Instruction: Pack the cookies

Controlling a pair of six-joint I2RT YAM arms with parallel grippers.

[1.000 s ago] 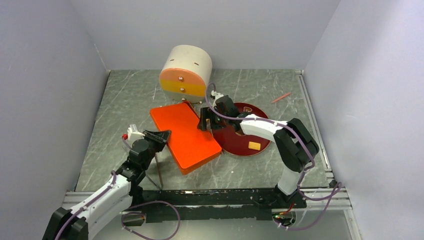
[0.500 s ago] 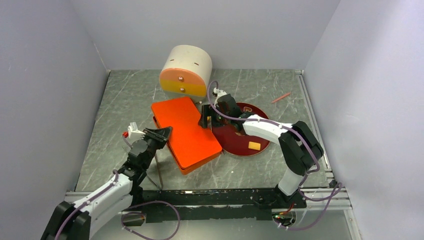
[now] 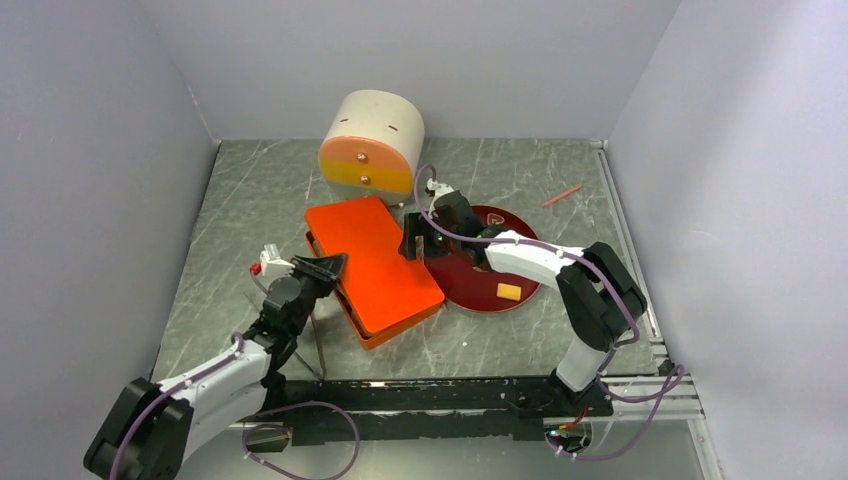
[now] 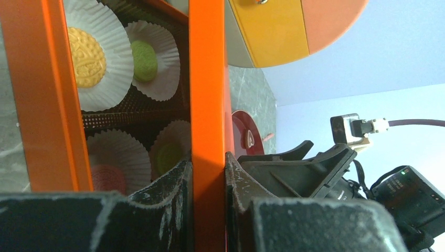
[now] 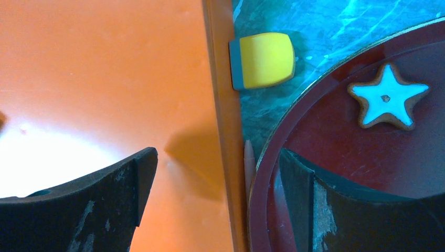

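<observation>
An orange box lid (image 3: 372,262) lies tilted over its orange box. My left gripper (image 3: 328,266) is shut on the lid's left edge (image 4: 207,105). Under the lid, the left wrist view shows white paper liners holding a yellow patterned cookie (image 4: 86,50), two green cookies (image 4: 143,60) and a pink one (image 4: 107,178). My right gripper (image 3: 415,240) is open, with its fingers astride the lid's right edge (image 5: 216,157) and the red plate's rim. The red plate (image 3: 470,285) holds a yellow rectangle cookie (image 3: 509,291), a heart cookie (image 3: 497,219) and a white star cookie (image 5: 385,100).
A round cream cabinet with orange and yellow drawers (image 3: 370,140) stands behind the box. A yellow block (image 5: 262,59) lies on the table beside the lid. A thin pink stick (image 5: 248,163) lies between lid and plate. An orange stick (image 3: 563,194) lies at the back right.
My right gripper has barely moved at the lid's right edge. My left gripper has pushed slightly forward with the lid, which has shifted a little toward the back.
</observation>
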